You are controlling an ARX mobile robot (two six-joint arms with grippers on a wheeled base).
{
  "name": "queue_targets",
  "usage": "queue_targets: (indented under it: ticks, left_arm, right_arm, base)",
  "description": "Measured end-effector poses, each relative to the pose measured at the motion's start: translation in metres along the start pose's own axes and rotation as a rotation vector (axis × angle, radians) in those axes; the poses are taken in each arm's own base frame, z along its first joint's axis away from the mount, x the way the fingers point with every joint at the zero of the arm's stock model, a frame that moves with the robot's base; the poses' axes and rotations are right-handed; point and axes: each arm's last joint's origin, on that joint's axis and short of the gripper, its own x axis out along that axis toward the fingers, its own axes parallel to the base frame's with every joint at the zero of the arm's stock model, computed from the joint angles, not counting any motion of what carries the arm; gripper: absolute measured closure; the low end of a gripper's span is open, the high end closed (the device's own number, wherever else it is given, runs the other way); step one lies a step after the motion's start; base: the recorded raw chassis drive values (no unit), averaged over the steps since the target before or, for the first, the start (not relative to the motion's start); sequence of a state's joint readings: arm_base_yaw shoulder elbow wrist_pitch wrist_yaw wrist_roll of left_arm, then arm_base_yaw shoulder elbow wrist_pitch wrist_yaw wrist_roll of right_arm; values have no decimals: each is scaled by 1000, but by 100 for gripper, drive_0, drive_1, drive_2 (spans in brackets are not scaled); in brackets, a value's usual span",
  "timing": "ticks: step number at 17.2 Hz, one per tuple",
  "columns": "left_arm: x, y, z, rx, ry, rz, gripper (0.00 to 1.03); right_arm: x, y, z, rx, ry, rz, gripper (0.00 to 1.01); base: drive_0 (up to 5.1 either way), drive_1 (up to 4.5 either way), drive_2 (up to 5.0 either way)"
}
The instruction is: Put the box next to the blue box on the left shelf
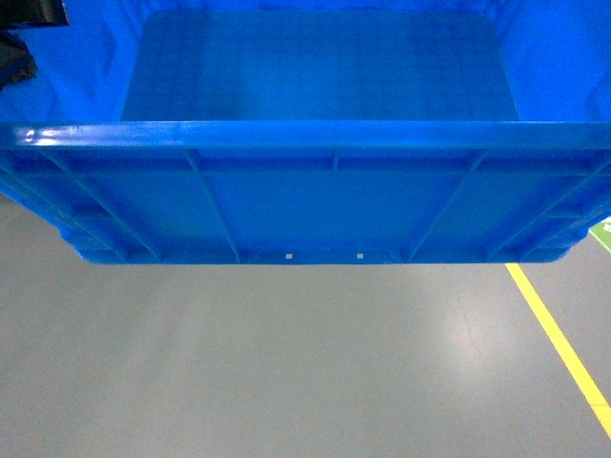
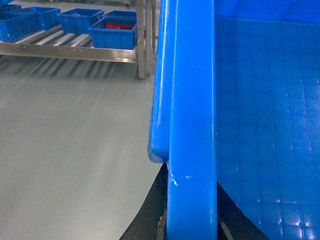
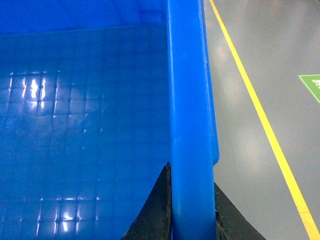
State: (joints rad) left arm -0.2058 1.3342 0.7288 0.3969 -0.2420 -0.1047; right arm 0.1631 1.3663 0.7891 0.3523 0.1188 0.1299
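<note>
The box is carried clear above the grey floor, its rolled rim pinched on either side by the left gripper and the right gripper, presumably for balance, with the left shelf well apart yet.

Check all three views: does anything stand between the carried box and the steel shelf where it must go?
Nothing visible does. In the left wrist view only bare grey floor lies between the box and the left shelf, which already holds smaller blue crates.
</note>
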Motion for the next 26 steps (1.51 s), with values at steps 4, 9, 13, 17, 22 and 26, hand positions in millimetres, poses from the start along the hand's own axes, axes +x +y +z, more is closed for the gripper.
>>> queue_targets:
  ticks: [4, 9, 13, 17, 22, 26]
  left_arm:
    - [0, 0, 0, 0, 0, -2, 95]
    - [0, 0, 0, 0, 0, 1, 95]
    - [0, 0, 0, 0, 0, 1, 95]
    - [0, 0, 0, 0, 1, 1, 95]
    - [0, 0, -1, 0, 4, 0, 95]
    - [0, 0, 0, 0, 0, 0, 95]
  right_arm:
    - [0, 0, 0, 0, 1, 0, 92]
    - [0, 0, 0, 1, 0, 0, 92]
    - [0, 0, 0, 0, -1, 1, 92]
    - [0, 0, 0, 0, 0, 0, 92]
    - [0, 0, 0, 0, 2, 1, 92]
    - [0, 0, 0, 0, -1, 1, 92]
  base:
    - [-3, 425, -430]
    - [4, 431, -424]
    - [-1, 426, -429]
    - [-1, 426, -429]
    - [-1, 426, -429]
    - [-1, 426, -429]
